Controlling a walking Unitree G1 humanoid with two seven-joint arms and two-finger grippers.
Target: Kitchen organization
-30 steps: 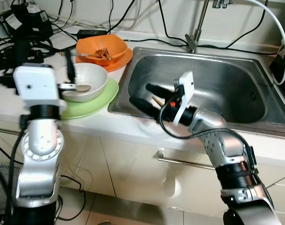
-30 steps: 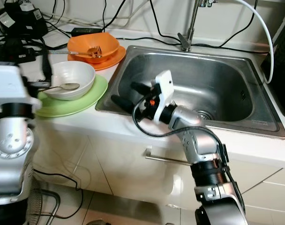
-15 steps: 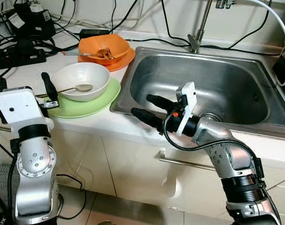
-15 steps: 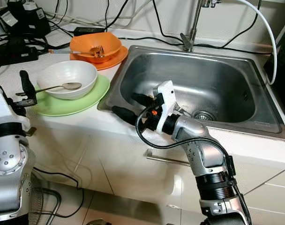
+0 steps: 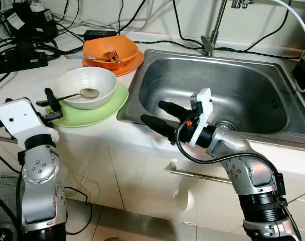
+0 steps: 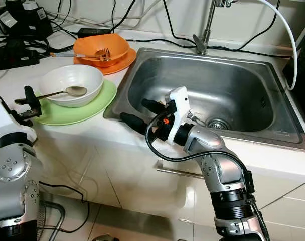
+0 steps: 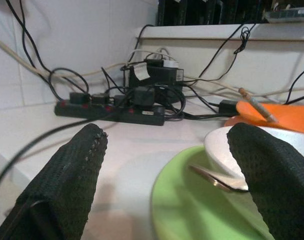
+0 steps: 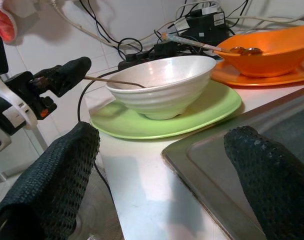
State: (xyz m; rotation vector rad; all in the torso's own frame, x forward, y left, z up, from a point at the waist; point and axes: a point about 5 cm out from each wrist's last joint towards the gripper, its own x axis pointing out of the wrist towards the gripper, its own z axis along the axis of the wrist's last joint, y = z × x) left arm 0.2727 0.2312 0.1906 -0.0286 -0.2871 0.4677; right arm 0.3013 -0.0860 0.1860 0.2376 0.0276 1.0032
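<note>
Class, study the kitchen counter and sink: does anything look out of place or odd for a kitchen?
Yes: a black power strip with plugs and tangled cables lies on the counter near the sink, an odd spot for electrics. The dishes look orderly: white bowl on green plate, orange bowl on orange plate.

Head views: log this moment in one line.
left gripper: open, by green plate | right gripper: open, at sink edge | white bowl: untouched

Glossy white bowl (image 5: 85, 86), brushed steel sink (image 5: 273, 80), matt countertop (image 5: 97, 128).
</note>
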